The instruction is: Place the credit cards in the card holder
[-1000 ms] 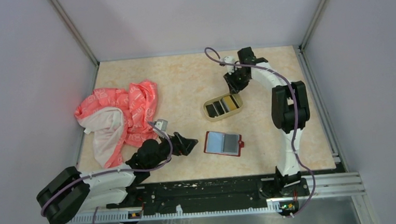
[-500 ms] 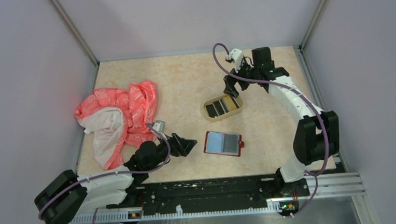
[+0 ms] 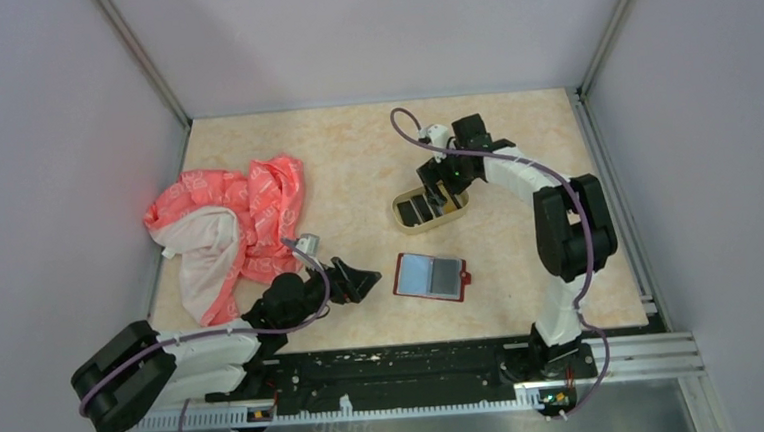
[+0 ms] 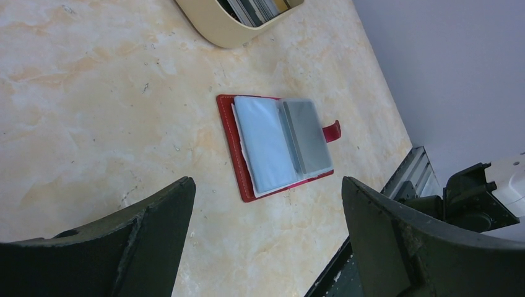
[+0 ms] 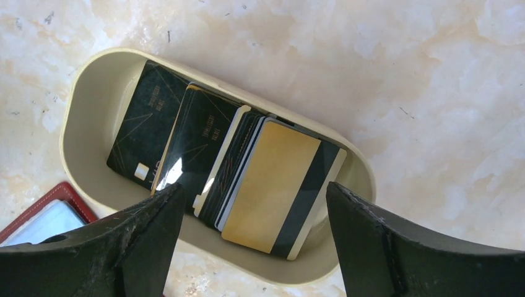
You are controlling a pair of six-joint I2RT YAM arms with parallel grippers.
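Now hovered, right gripper (image 5: 251, 204) spread wide, above the tray (image 5: 80, 111) of stacked cards (image 5: 198, 142), gold card (image 5: 272, 179) topmost. Probably needed a straight drop, pinching one edge only. Had the left gripper (image 3: 364, 276) agape, empty, near the unfolded holder (image 4: 275, 145). Worked on pale marbled table (image 3: 334, 149), pink cloth (image 3: 233, 225) left, grey walls (image 3: 367, 37) around.

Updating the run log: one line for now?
right gripper jaws open over oval tan tray; gold-tan plastic card topmost inside; red leather card holder open flat; left gripper jaws open
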